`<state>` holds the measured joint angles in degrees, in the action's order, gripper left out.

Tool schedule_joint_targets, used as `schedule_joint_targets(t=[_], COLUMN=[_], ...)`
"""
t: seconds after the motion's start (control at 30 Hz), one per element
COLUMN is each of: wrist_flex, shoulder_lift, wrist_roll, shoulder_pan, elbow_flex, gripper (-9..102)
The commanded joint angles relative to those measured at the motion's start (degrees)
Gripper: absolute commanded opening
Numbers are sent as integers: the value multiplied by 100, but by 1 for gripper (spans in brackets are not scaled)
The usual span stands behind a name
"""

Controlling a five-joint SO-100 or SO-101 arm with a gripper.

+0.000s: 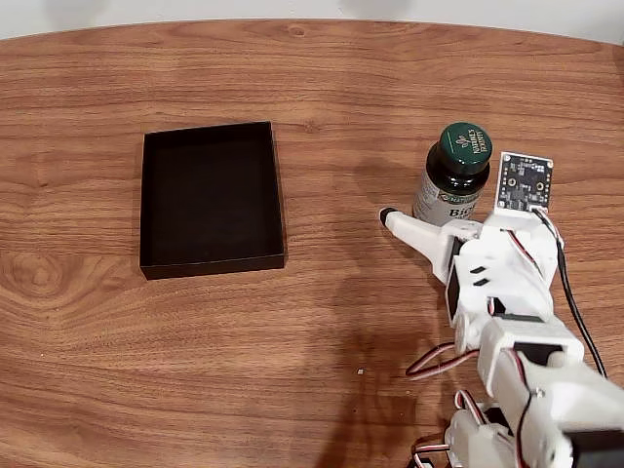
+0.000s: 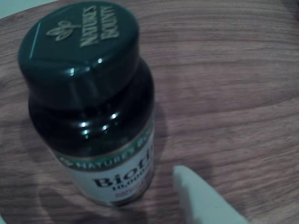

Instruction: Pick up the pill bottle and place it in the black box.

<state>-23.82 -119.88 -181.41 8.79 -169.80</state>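
One pill bottle (image 1: 453,180) upright, base hidden behind white jaws (image 1: 421,216), jaws' opening unclear, black box (image 1: 212,199) well apart.

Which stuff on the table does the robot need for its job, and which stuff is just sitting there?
Needed for the job:
- pill bottle, standing upright beside the gripper
- black box, off to the left in the fixed view

Just there:
- wooden table; nothing else lies about on it

Wood-grain table (image 1: 322,78); pale wall (image 1: 292,10) behind.
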Motion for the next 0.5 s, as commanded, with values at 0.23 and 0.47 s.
schedule_joint_targets(t=[0.23, 0.47], wrist_flex=[-826, -1178], shoulder_lift=[721, 1213], wrist_roll=[-9, 9], shoulder_pan=[79, 62], elbow_flex=[729, 1011], gripper=[49, 49])
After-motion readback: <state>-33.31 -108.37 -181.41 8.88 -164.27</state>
